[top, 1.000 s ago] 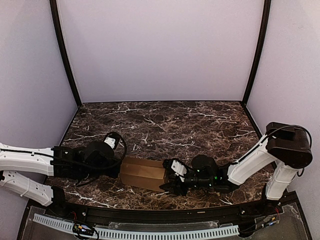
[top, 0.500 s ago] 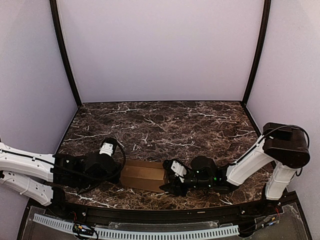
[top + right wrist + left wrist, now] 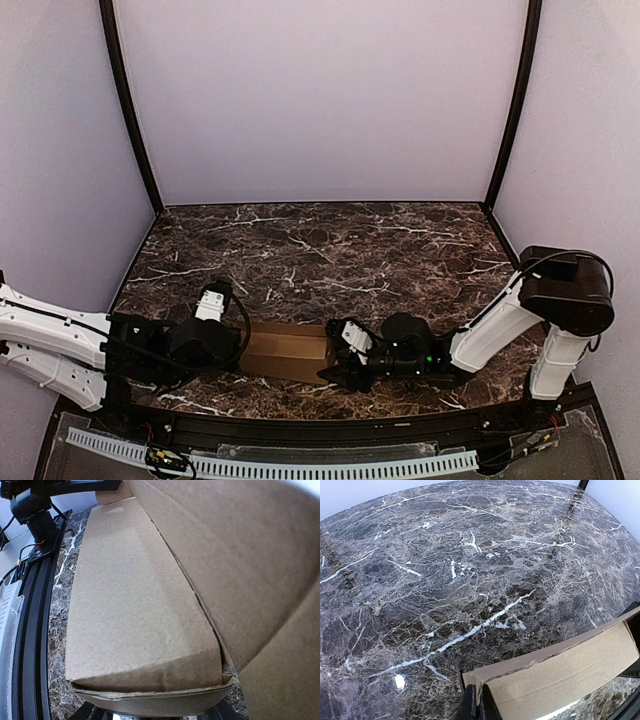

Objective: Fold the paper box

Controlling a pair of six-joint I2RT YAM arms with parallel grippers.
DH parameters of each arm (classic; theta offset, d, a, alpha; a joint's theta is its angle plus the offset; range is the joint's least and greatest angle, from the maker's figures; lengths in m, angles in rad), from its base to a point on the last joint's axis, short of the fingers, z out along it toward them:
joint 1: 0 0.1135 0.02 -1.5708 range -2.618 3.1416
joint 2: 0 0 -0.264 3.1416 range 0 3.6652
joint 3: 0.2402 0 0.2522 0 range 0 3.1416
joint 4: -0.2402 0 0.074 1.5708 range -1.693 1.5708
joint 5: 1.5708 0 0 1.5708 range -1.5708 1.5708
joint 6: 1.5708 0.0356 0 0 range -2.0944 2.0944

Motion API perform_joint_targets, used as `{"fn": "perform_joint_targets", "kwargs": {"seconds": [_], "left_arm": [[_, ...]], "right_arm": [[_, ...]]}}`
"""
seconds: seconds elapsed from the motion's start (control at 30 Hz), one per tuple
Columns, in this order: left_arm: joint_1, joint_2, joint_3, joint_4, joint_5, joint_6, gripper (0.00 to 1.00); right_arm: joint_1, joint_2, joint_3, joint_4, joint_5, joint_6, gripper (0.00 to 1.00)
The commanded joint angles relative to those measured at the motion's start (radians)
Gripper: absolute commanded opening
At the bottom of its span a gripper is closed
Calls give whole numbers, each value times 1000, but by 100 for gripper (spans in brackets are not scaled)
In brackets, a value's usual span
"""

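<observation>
The paper box [image 3: 288, 350] is a slim tan cardboard box lying near the table's front edge between my two arms. My left gripper [image 3: 236, 348] is at its left end. In the left wrist view its fingers [image 3: 478, 702] are pinched together on the thin cardboard edge at the corner of the box [image 3: 560, 672]. My right gripper [image 3: 336, 366] is at the right end. In the right wrist view the box [image 3: 140, 610] fills the frame, and its end sits between the dark fingers [image 3: 92, 713], which show only at the bottom edge.
The dark marble table [image 3: 330, 250] stretches away behind the box. A black rail [image 3: 30, 645] runs along the front edge close to the box. Lilac walls enclose the back and sides.
My left arm has shifted slightly, keeping its hold on the box's left end. The box now lies a little flatter. The right arm has barely moved.
</observation>
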Motion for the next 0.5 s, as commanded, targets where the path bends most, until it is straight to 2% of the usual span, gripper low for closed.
{"fn": "perform_joint_targets", "kwargs": {"seconds": [0.0, 0.2, 0.47], "left_arm": [[-28, -33, 29, -132, 21, 47, 1], [-28, -88, 30, -189, -46, 106, 1], [-28, -92, 35, -190, -44, 148, 1]], "right_arm": [[-55, 21, -11, 53, 178, 89, 0], [-55, 17, -14, 56, 167, 88, 0], [-55, 18, -9, 56, 159, 87, 0]]}}
